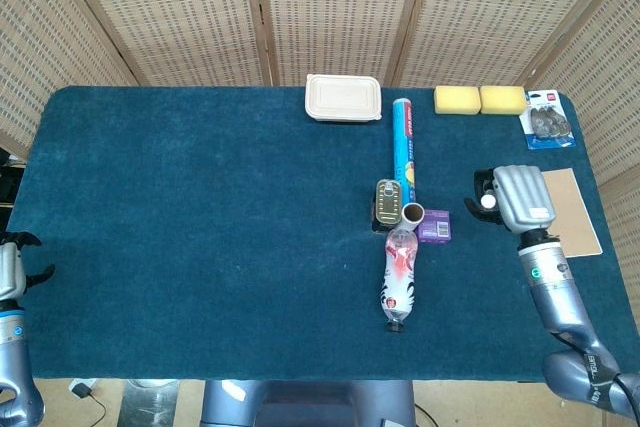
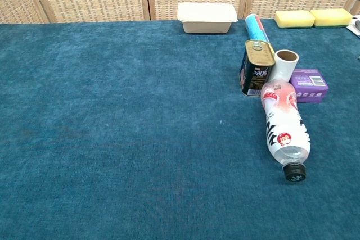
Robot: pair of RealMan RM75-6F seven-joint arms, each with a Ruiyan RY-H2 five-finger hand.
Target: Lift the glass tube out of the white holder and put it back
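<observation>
Two robot hands show in the head view; neither appears in the chest view.

Right robot hand [image 1: 510, 199]: held over the right side of the blue surface [image 1: 200, 227], back plate up, dark fingers [image 1: 482, 187] curled towards the robot's left. Between them sits a pale round end, the glass tube [image 1: 487, 202] seen from above, so this robot hand grips the tube. The tube's lower length is hidden from this angle.

Left robot hand [image 1: 10, 267]: at the near left corner, over the left edge of the surface, fingers apart, nothing in it.

White holder [image 1: 413, 213]: upright, mouth open and with nothing in it, well to the left of the right robot hand and apart from it. The tube is therefore out of the holder.

Around the holder:
- a tin can [image 1: 388, 202] stands against its far-left side
- a purple box [image 1: 434, 226] lies between the holder and the right robot hand
- a plastic bottle [image 1: 400, 277] lies on its side, cap towards the robot

Beyond the can lies a blue roll [image 1: 404, 145]. Just right of the right robot hand lies a brown board [image 1: 572, 209], partly under the hand's edge.
</observation>
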